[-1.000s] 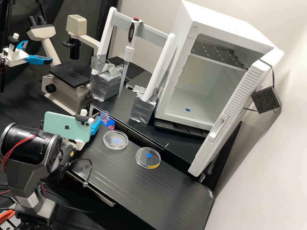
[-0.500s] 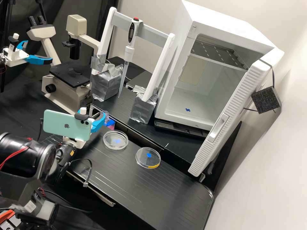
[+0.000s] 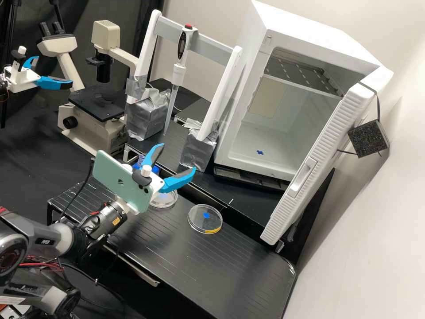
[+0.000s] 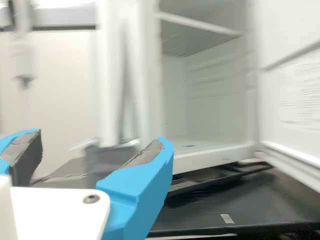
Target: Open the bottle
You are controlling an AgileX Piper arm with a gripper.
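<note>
Beige microscope (image 3: 92, 128), upright pipette (image 3: 179, 71), white rack (image 3: 222, 86); open white cabinet (image 3: 310, 33), 2 clear dishes (image 3: 199, 223)

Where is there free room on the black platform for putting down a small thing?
The black platform is bare from the yellow-edged dish to its rounded right corner in the high view. It is crowded around the other dish, near the bottle and the open gripper.

In the high view, you have a pale wall (image 3: 376, 248) beyond the open white cabinet (image 3: 310, 40). Dark cloth (image 3: 88, 11) hangs upper left.
</note>
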